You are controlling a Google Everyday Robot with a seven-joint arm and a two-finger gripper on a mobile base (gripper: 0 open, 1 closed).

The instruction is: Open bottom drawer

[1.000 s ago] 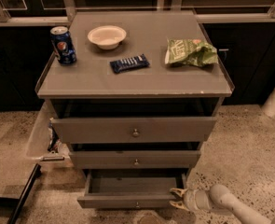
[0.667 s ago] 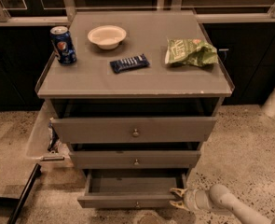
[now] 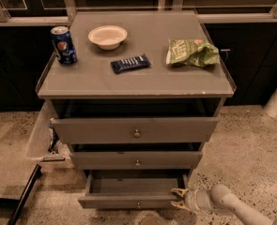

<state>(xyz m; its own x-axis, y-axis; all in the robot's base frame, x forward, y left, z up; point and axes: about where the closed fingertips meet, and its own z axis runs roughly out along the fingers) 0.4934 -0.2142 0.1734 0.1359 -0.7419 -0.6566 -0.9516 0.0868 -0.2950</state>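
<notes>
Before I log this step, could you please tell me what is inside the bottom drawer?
The bottom drawer stands open; the visible part of its floor looks bare. Its rear is hidden under the middle drawer. The pincer sits at its front corner, on the view's right.

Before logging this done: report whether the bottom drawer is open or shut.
Open: the bottom drawer juts past the two above, inside showing; gripper at its right front corner.
</notes>
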